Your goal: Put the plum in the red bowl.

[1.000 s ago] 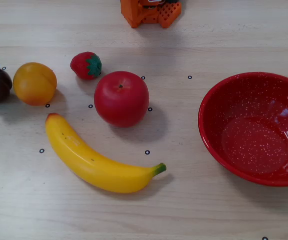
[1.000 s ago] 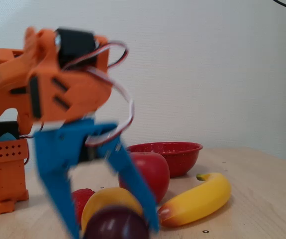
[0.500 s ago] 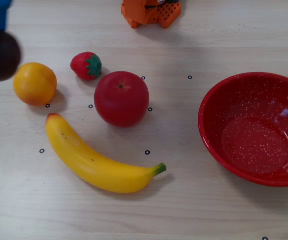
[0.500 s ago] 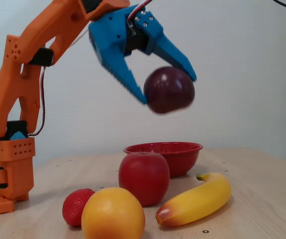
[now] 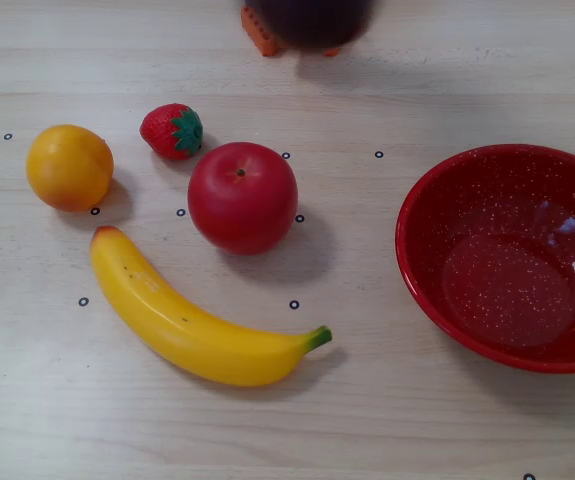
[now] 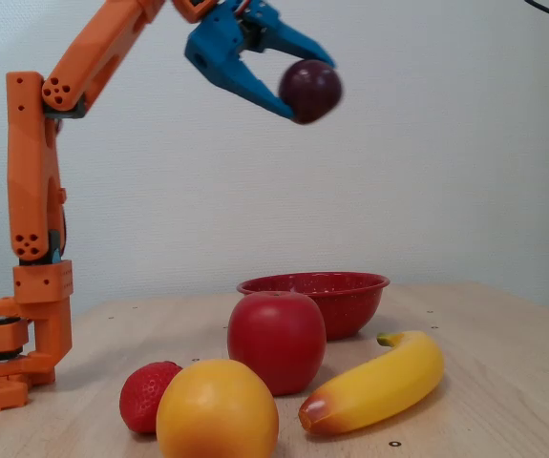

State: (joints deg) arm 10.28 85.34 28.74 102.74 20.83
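Observation:
In a fixed view my blue gripper [image 6: 305,88] is shut on the dark maroon plum [image 6: 311,90] and holds it high in the air, above the table. In the other fixed view the plum [image 5: 312,20] shows as a dark blur at the top edge, close to the camera. The red speckled bowl [image 5: 437,190] stands empty on the right of the table; in the side-on fixed view the bowl [image 6: 314,296] sits behind the apple, well below the plum.
A red apple [image 5: 242,197], a strawberry [image 5: 172,131], an orange [image 5: 69,167] and a banana [image 5: 192,320] lie left of the bowl. The orange arm base [image 6: 26,324] stands at the left of the side-on view.

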